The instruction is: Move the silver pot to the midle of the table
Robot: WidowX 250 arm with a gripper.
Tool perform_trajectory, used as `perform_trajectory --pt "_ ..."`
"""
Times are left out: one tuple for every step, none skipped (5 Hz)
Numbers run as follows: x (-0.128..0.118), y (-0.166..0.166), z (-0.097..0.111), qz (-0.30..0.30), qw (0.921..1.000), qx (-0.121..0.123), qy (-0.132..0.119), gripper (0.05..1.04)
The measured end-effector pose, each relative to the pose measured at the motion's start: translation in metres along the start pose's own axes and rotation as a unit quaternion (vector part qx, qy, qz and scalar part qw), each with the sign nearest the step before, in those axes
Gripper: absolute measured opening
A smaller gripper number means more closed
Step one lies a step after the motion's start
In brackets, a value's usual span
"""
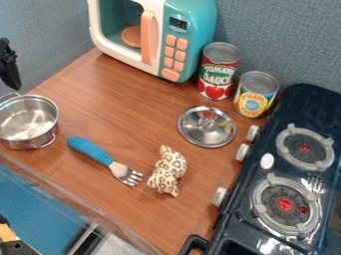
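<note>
Currently, tool (13, 82): upper left of the frame, near silver pot (28, 119), presumably for a grasp; cannot tell if clenched or released.
Pot: left edge, upright on tabletop (120, 102).
Lid (207, 126): right of centre, apart, probably leaving pot open for grasping.

Pot (23, 117) on table (120, 114), left side. Fork (96, 150) right of pot and nearer. Stuffed toy (168, 172) right of fork. Lid (208, 130) beyond toy, left of stove (303, 102). Microwave (190, 27) far side, two cans (217, 72) right of it, beyond lid. Stove along right.
</note>
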State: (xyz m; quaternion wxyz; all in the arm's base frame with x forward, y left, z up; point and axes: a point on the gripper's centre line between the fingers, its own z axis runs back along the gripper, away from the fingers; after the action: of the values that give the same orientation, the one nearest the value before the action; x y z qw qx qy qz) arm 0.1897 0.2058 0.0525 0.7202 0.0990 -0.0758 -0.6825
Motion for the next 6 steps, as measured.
perform_trajectory --pt "0.002 -0.002 -0.006 0.000 0.9999 -0.008 -0.009 1.001" --pt "0.006 -0.005 -0.010 -0.010 0.9996 -0.016 -0.023 1.001" --pt "0.003 -0.004 -0.017 0.006 0.9997 -0.014 -0.020 1.001" --pt "0.008 -0.004 -0.035 0.007 0.9992 -0.031 -0.025 1.001" --pt "0.005 -0.008 -0.048 0.018 0.9980 -0.055 -0.025 1.001" --pt "0.007 -0.008 -0.057 0.014 0.9970 -0.074 -0.021 1.001"
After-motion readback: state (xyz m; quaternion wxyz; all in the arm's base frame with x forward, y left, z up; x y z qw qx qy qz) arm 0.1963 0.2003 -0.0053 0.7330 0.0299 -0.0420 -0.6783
